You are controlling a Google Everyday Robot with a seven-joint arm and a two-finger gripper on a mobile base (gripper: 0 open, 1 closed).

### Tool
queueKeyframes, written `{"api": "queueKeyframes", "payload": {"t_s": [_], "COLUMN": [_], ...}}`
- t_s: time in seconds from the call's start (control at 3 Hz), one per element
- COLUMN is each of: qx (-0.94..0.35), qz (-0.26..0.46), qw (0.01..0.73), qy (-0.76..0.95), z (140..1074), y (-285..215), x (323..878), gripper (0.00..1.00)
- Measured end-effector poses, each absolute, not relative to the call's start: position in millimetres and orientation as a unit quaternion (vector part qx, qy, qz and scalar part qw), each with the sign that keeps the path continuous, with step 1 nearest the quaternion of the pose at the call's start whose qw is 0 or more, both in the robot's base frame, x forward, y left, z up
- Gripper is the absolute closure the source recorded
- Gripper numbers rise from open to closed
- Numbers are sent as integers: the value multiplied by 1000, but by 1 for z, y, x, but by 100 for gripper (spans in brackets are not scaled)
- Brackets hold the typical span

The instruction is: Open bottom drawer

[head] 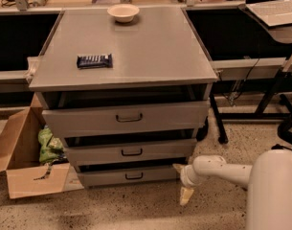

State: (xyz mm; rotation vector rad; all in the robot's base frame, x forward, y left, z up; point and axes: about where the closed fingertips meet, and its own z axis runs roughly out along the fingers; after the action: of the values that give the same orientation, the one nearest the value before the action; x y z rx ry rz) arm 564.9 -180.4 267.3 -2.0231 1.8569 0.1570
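bottom drawer = lowest of three grey fronts in the cabinet, just above the speckled floor. Small dark loop handle at centre of the front. Thin dark gap shows above the front, so it sits slightly out; can't see inside.

tool is low, just beside the drawer's right end, right of the handle and not on it. Fingers look spread wide: one cream finger points down at the floor, the other tip sits near the drawer's right corner. Nothing held. Can't tell if the upper tip touches the front.

White arm comes in from the right, from the robot body at bottom right.

Middle drawer and top drawer also stand out a bit, dark gaps above each.

worktop of the cabinet: cream bowl near the back edge, dark-wrapped snack bar front left, well apart.

Left of the cabinet: open cardboard box on the floor with a green bag inside. Laptop on a desk at upper right.
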Motion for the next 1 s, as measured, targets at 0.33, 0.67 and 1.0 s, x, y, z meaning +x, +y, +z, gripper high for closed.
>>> {"api": "queueKeyframes", "payload": {"t_s": [0.33,0.67,1.0], "qx": [-722,-739,-754], "qz": [56,46,43], "qw": [194,182,181], "qy": [662,647,631], "z": [267,246,226], "y": [-180,-170,-162], "x": [565,575,587], "gripper": [0,0,0]}}
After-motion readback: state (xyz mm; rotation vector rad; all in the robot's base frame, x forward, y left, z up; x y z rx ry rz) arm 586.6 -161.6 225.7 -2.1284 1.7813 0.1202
